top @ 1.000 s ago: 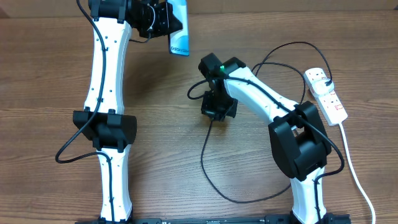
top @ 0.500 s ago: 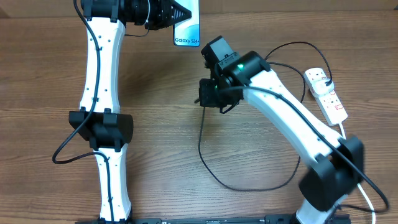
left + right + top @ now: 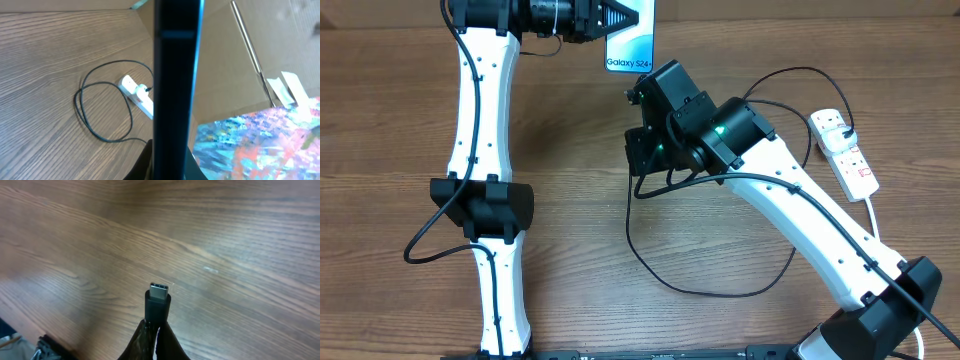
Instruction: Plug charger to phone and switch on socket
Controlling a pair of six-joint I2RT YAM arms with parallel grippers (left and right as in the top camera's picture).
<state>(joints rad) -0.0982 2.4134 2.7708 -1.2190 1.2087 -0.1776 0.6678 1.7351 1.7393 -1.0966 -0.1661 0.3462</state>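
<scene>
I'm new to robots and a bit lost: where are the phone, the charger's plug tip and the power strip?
phone (image 3: 630, 42): overhead view, middle of its blue screen.
charger connector (image 3: 158, 305): right wrist view, its black shell.
power strip (image 3: 847, 155): overhead view, its white body.

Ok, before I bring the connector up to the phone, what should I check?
1. Grip on phone: ok, left gripper is shut on it.
2. Grip on charger: ok, right gripper is shut on it, tip protruding.
3. Tip aimed at phone: not ok, the right wrist view shows only table ahead.
4. Where the phone's port faces: cannot tell.
5. Switch on socket: cannot tell.
</scene>
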